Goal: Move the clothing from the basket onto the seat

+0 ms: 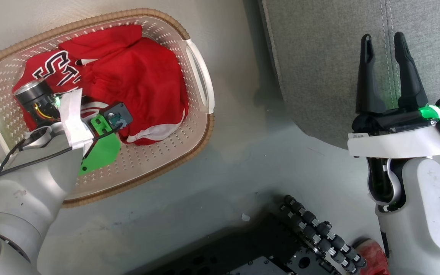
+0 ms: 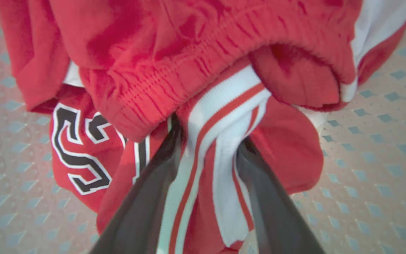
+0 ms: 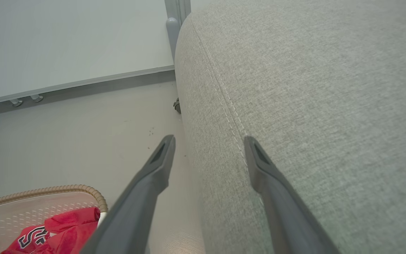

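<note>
Down in the basket (image 1: 159, 164), your left gripper (image 2: 210, 141) straddles the clothing (image 1: 139, 76), jaws closing.
Close firmly on the white-striped band (image 2: 224, 98) between them, then lift straight up clear of the rim; your right gripper (image 1: 384, 42) hangs spread apart over the seat (image 1: 319, 57).

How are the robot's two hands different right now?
The left gripper is down in the basket, fingers around red clothing; the right gripper hovers by the grey seat with nothing between its fingers. The left is closing; the right stands open.
</note>
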{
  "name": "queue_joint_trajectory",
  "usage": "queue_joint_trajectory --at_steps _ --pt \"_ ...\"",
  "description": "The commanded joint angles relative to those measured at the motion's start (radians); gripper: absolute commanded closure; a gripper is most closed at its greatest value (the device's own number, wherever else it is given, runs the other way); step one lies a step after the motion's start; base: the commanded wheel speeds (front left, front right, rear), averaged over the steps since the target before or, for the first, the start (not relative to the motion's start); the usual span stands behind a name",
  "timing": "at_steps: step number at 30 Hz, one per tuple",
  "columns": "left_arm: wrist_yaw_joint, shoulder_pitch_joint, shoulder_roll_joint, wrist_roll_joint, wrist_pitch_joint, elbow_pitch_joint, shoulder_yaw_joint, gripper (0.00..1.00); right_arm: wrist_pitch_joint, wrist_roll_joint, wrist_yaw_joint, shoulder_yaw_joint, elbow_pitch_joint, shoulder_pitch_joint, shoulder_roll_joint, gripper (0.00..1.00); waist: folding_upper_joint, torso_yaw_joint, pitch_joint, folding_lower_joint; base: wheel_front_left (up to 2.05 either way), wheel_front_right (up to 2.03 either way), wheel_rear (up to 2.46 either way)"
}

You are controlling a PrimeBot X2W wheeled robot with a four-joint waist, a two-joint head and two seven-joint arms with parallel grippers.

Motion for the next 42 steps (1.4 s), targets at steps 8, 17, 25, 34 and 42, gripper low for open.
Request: queue_joint_trajectory --at_steps 8,17,25,34,42 --pt "0.004 0.016 -0.02 -0.038 -0.042 -0.004 0.008 1.0 -0.003 -0.015 0.0 0.001 0.012 -0.015 -0.001 0.0 0.0 0.029 -0.04 0.0 0.0 0.0 0.0" --pt "0.045 0.109 -0.096 -0.105 -0.169 -0.014 0.046 1.0 -0.003 -0.068 0.0 -0.012 0.028 0.003 -0.002 0.0 0.0 0.108 -0.186 0.0 0.0 0.0 0.0" --pt "0.08 0.247 -0.152 -0.222 -0.241 -0.05 0.133 1.0 -0.003 -0.114 0.0 0.008 0.067 0.07 -0.002 0.0 0.0 0.184 -0.384 0.0 0.0 0.0 0.0" --pt "0.118 0.45 -0.137 -0.315 -0.246 -0.263 0.252 1.0 -0.003 -0.129 0.0 0.048 0.129 0.19 -0.002 0.0 0.0 0.247 -0.626 0.0 0.0 0.0 0.0" --pt "0.129 0.613 -0.125 -0.341 -0.247 -0.462 0.365 1.0 -0.003 -0.137 0.0 0.085 0.176 0.312 -0.003 0.0 0.0 0.283 -0.819 0.0 0.0 0.0 0.0"
